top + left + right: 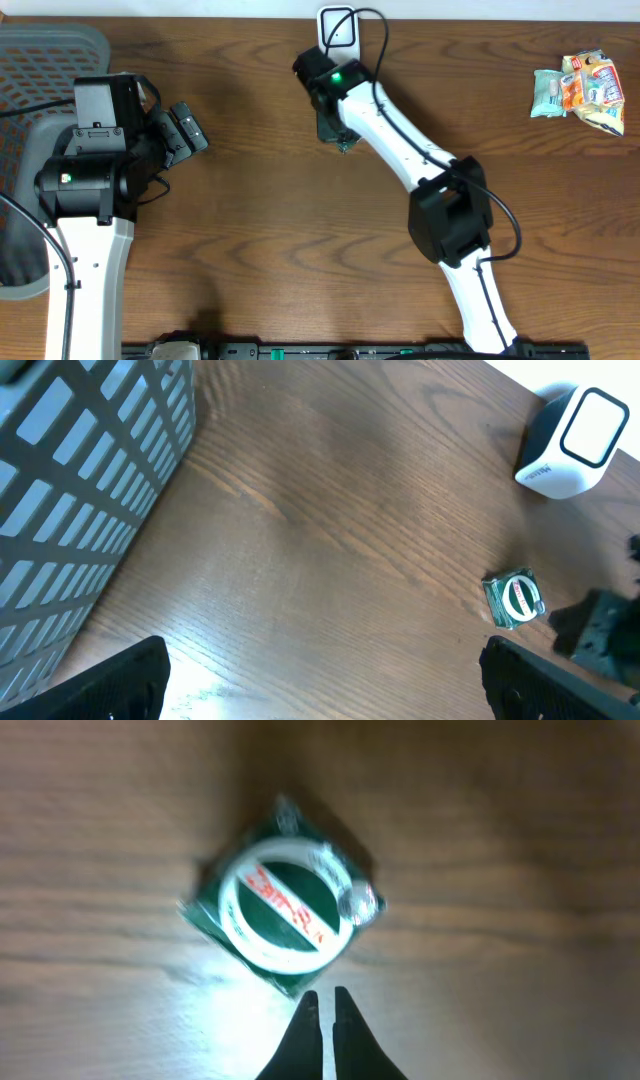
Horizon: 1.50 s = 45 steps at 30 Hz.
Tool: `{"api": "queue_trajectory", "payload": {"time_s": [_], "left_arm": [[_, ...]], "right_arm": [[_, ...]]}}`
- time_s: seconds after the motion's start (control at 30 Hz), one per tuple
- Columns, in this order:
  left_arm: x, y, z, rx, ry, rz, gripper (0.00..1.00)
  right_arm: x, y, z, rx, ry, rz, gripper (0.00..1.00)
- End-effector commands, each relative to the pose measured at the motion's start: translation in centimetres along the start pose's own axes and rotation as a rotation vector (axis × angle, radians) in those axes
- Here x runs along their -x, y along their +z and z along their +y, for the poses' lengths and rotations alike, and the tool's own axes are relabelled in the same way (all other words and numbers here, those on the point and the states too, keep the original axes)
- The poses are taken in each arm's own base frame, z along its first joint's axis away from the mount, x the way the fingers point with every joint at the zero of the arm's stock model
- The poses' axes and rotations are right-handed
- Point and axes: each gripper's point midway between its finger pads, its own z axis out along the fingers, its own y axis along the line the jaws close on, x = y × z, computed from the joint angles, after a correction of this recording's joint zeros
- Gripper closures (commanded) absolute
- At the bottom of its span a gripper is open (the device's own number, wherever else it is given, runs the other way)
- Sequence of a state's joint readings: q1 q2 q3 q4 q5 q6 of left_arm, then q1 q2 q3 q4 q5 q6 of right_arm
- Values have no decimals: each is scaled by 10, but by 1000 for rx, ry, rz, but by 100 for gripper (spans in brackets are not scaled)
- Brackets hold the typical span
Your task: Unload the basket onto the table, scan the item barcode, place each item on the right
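Note:
The item (285,910) is a small green packet with a white ring and red lettering, lying flat on the wooden table. My right gripper (325,1002) is shut and empty, its tips just off the packet's near corner. From overhead the right gripper (333,125) hangs over the item (346,146), which only peeks out beneath it. The white barcode scanner (340,30) stands just behind, at the table's back edge. My left gripper (325,690) is open over bare wood at the left, far from the item (513,598) and scanner (565,445). No barcode shows.
A grey mesh basket (50,50) fills the back left corner, close to the left arm. Several snack packets (585,90) lie at the back right. The right arm stretches diagonally across the table's middle.

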<state>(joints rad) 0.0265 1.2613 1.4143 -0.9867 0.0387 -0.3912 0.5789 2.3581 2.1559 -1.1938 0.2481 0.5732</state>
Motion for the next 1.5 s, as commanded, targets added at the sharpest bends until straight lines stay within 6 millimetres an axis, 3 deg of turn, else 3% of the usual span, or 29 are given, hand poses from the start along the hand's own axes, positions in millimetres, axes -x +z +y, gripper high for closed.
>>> {"api": "queue_trajectory", "payload": {"time_s": [0.0,0.03,0.1,0.23,0.33,0.6,0.73,0.97,1.27,1.37,1.47], "left_arm": [[4,-2,2,8,8,-14,2],[4,-2,2,8,8,-14,2],[4,-2,2,8,8,-14,2],[4,-2,2,8,8,-14,2],[4,-2,2,8,8,-14,2],[4,-2,2,8,8,-14,2],[4,-2,2,8,8,-14,2],[4,-2,2,8,8,-14,2],[4,-2,2,8,8,-14,2],[4,-2,2,8,8,-14,2],[4,-2,2,8,8,-14,2]], "right_arm": [[13,-13,11,97,23,-37,94],[20,-13,19,136,31,-57,88],[28,-11,27,169,39,-87,87],[40,-4,44,207,42,-145,99],[45,9,55,217,34,-173,99],[33,41,55,182,4,-124,99],[27,48,41,104,-9,-108,99],[14,50,32,62,-25,-58,99],[-22,42,5,-24,-62,97,99],[-15,26,8,14,-52,70,99],[7,9,18,72,-38,-23,99]]}}
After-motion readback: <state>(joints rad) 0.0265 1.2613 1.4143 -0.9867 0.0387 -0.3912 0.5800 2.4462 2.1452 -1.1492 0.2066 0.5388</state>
